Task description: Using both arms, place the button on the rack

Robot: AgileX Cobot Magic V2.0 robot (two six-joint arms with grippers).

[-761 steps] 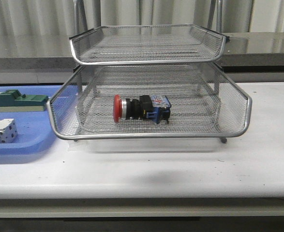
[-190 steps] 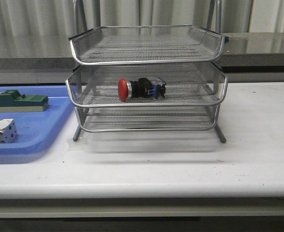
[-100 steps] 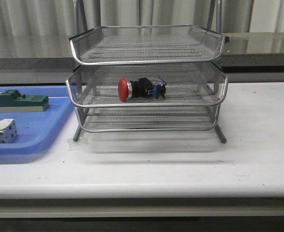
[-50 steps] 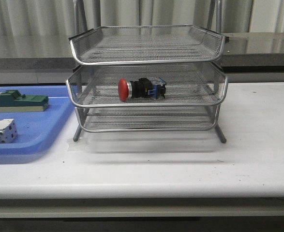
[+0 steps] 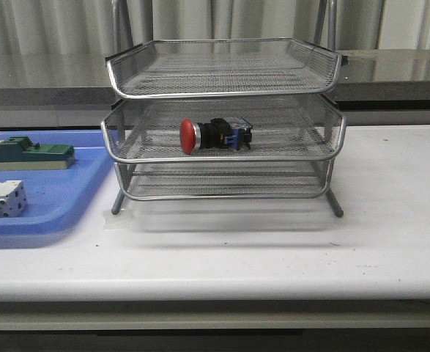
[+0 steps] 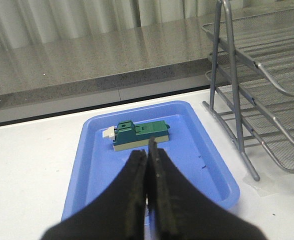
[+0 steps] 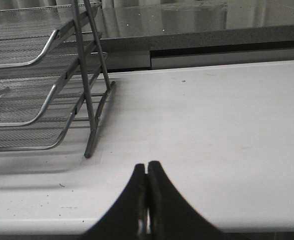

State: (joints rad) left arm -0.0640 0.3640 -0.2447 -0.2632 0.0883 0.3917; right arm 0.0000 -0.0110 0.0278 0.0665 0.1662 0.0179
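The button (image 5: 215,135), red mushroom head to the left and blue rear to the right, lies on its side in the middle tier of the silver wire-mesh rack (image 5: 222,156). Neither arm shows in the front view. My left gripper (image 6: 148,150) is shut with nothing in it, hovering over the blue tray, with the rack (image 6: 267,95) off to one side. My right gripper (image 7: 147,167) is also shut and empty, above bare white table beside the rack (image 7: 46,100). The button's body is out of the left wrist view, but part of it shows at the left edge of the right one.
A flat blue tray (image 5: 53,213) lies left of the rack and holds a green block (image 5: 31,154) and a white terminal block (image 5: 1,199). The green block (image 6: 139,135) sits just beyond my left fingertips. A grey ledge and curtain run behind the table.
The middle tier, pulled out towards the front with the button in it 7.6 s ago, now sits pushed back into the rack. Nothing on the table has moved in the last two seconds.
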